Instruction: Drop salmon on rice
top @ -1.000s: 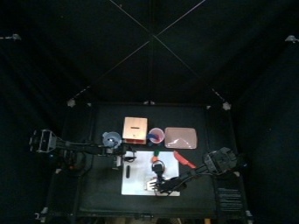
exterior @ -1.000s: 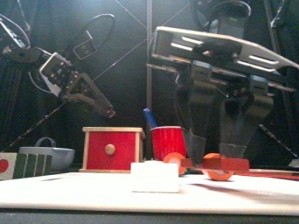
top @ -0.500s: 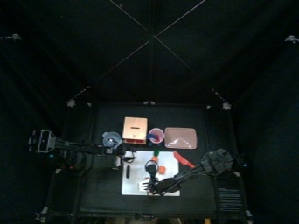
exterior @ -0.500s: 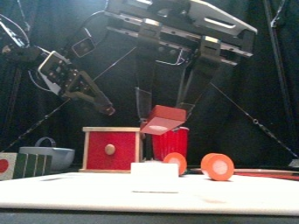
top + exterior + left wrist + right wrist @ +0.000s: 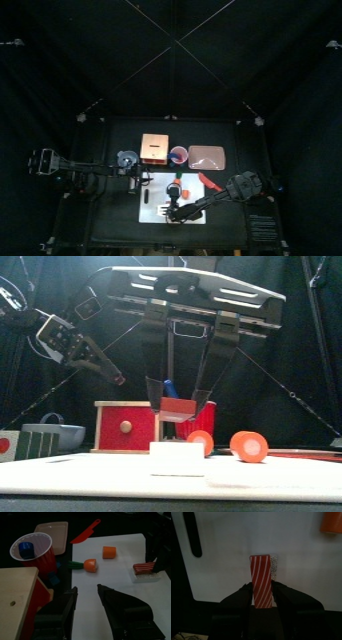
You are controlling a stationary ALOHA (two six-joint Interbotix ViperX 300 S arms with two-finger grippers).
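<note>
One salmon slice [image 5: 261,580], red with white stripes, gripped between right end effector [image 5: 262,592] jaws directly above rice block [image 5: 147,576] on white board [image 5: 117,567] near surface's front edge. Two orange carrot pieces [image 5: 109,551] close by. Left end effector [image 5: 87,594] released, hovering near red cup [image 5: 35,551].

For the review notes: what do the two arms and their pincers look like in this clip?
Both arms are black. The right pincer hangs from a wide black-and-grey head, with thin dark struts and two black fingers. The left arm ends in a boxy black wrist with pale edges, a looped black cable above it. The left pincer shows two broad black jaws with angular tips.
</note>
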